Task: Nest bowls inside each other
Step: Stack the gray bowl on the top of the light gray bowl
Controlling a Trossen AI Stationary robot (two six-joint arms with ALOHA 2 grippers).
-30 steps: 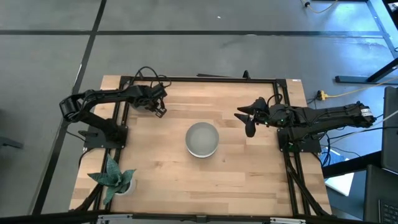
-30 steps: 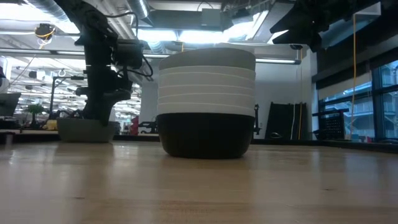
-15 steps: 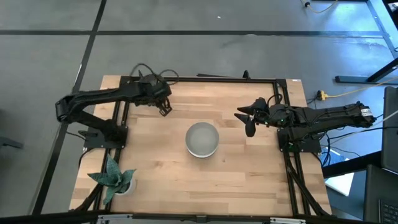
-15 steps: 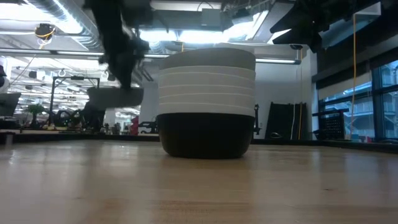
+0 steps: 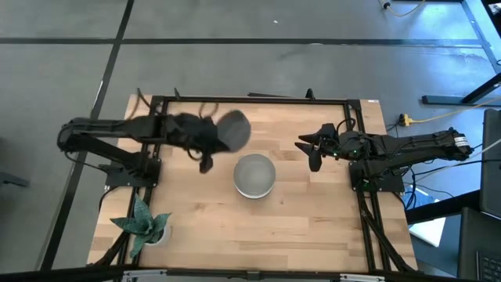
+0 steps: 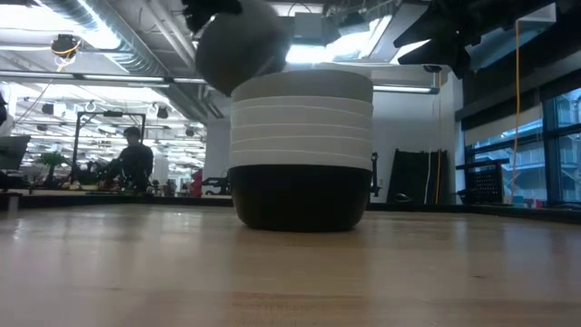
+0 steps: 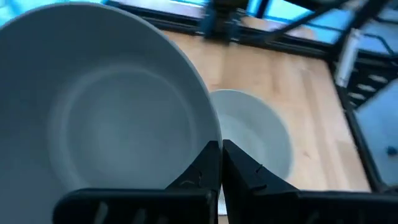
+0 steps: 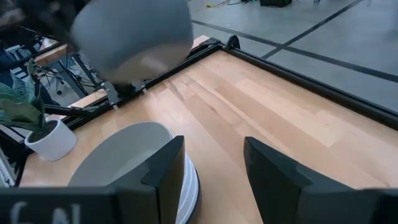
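High view: the left hand (image 5: 210, 146), pinched shut on a grey bowl's (image 5: 232, 129) rim, holds it aloft toward ten o'clock of the stack (image 5: 254, 175) mid-tabletop (image 5: 297, 219); the open, empty right hand (image 5: 311, 149) waits toward two o'clock.

The worktop (image 5: 313, 211) is a pale wooden slab with a dark metal frame (image 5: 258, 99) running along its edges. Near its middle stands a stack of bowls (image 5: 254, 175): in the low view a black bowl (image 6: 301, 195) sits directly on the wood, white bowls (image 6: 301, 133) are nested above it, and a grey one (image 6: 301, 84) is on top. At the near left corner stands a small green spiky plant (image 5: 141, 221) in a white pot (image 8: 51, 140). The two arm bases (image 5: 129, 168) are mounted at the left and right edges.
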